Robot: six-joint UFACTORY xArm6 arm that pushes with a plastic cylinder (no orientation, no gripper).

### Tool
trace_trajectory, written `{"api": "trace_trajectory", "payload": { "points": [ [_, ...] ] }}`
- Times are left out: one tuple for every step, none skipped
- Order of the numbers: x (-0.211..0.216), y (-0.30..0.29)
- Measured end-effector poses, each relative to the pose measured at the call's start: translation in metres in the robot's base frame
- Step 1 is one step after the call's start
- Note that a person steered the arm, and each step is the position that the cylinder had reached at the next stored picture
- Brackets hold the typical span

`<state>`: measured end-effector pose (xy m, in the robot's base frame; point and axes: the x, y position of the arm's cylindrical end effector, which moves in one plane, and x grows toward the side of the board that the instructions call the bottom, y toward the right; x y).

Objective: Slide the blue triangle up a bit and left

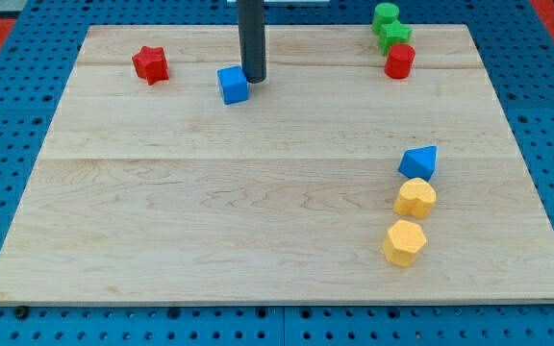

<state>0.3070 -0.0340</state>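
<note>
Far down-right of my tip (253,78), which grips nothing beside the blue cube (232,85), waits the blue triangle (419,161) — approach comes next.

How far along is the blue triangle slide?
Done: nothing visible yet. The blue triangle sits at the view's right, just above the upper yellow block, seemingly touching it. In hand: my tip is far off at the view's top, beside the blue cube. Left: travel to the triangle's lower right side, then push it up and left.
</note>
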Motion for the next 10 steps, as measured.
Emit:
{"api": "trace_trajectory", "payload": {
  "points": [
    [0.015, -0.017],
    [0.025, -0.040],
    [0.034, 0.030],
    [0.059, 0.105],
    [0.097, 0.199],
    [0.107, 0.274],
    [0.146, 0.279],
    [0.172, 0.249],
    [0.176, 0.157],
    [0.168, 0.142]
  ]
}}
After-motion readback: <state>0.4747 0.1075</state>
